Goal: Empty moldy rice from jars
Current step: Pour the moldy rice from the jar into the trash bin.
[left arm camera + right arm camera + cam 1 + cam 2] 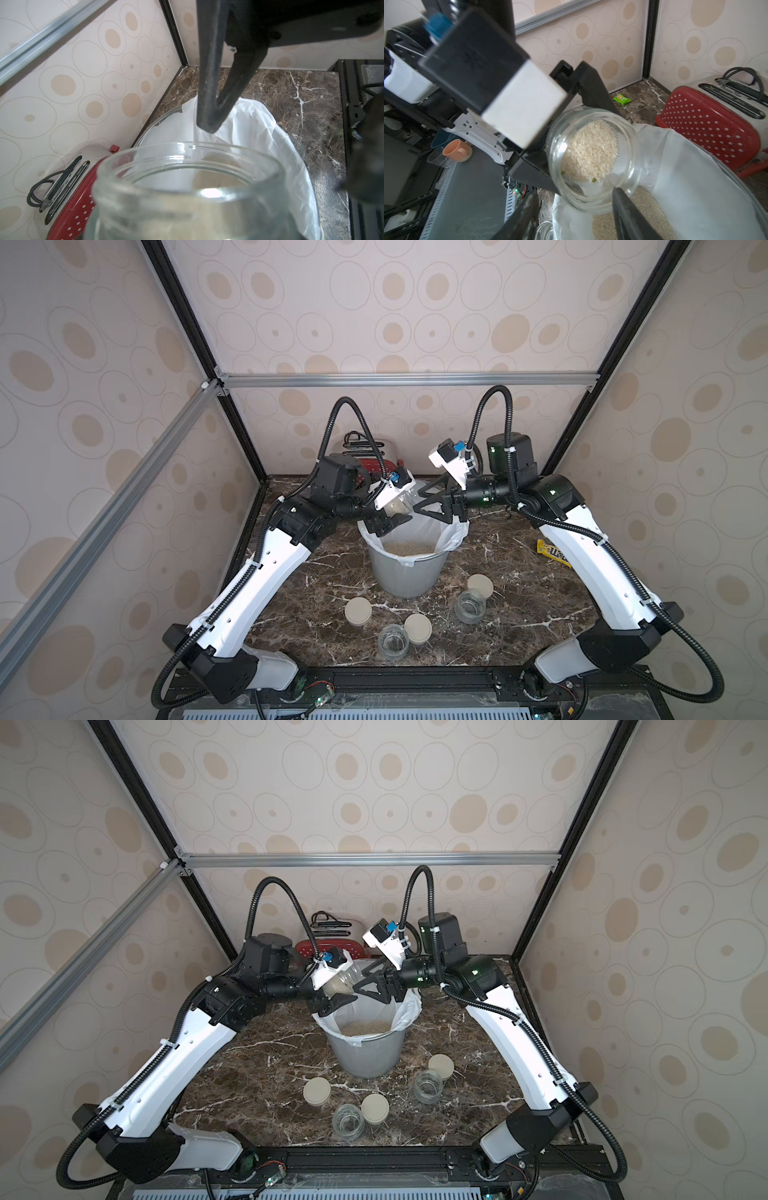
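Over the bin (399, 576), lined with a white liner (453, 531), the left end effector (397, 510) grips a tilted jar (405, 504) by its body. The open mouth leans toward the bin's middle. The right wrist view looks into that mouth: moldy rice (589, 153) lies banked against the lower wall of the glass, with 2 small green specks at its edge. More pale grain covers the bin's bottom, seen in both top views (409, 548) (365, 1028).

The right end effector (419, 501) faces the jar from the opposite side of the bin, its jaws set moderately apart with the tips at the jar's mouth. One fingertip (617, 193) overlaps the rim, but I cannot tell whether it touches the glass.

On the marbled surface (519, 601) in front of the bin stand 2 empty jars, one (393, 640) nearer the robot's base and one (470, 605) toward the right arm's side, both upright and open. 3 beige lids lie flat near them: one (358, 610) alone toward the left arm's side, one (418, 627) just beside the nearer jar, and one (480, 585) just behind the other.

Behind the bin sits a red toaster (708, 128). A yellow candy pack (552, 552) lies beside the right arm.
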You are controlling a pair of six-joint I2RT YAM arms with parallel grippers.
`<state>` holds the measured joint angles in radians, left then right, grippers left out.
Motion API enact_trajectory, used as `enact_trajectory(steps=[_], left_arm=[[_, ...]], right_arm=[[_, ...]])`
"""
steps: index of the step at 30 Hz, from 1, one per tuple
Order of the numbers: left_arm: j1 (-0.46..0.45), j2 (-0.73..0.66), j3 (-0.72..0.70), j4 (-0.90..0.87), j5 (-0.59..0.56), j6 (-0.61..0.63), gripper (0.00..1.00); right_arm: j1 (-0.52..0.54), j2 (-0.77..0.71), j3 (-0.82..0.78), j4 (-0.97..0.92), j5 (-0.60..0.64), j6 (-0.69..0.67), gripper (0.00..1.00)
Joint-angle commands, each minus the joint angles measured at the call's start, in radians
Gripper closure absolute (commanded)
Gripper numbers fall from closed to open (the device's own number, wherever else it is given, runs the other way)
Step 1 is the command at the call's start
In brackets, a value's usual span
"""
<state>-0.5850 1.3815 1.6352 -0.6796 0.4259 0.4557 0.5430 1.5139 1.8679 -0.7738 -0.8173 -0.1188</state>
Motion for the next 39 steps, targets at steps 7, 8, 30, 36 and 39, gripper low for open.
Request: enact_trajectory(steps=[7,8,30,36,39], left_arm=[[0.004,0.011,0.060,0.015,0.059,0.037,0.50],[0.004,0.011,0.059,0.021,0.064,0.034,0.50],[0.004,0.028,0.036,0.104,0.127,-0.013,0.48],[0.004,0.027,0.037,0.112,0.120,-0.019,0.44],[0.004,0.013,0.024,0.117,0.109,-0.023,0.40]], right_arm=[[-0.001,0.019,-0.001,0.008,-0.103,-0.009,0.48],[-0.001,0.021,-0.004,0.011,-0.101,-0.008,0.49],[0.020,0.114,-0.042,0.131,-0.153,0.077,0.64],[0.026,0.123,-0.045,0.102,-0.144,0.058,0.82],[0.025,0.113,-0.059,0.109,-0.124,0.065,0.89]])
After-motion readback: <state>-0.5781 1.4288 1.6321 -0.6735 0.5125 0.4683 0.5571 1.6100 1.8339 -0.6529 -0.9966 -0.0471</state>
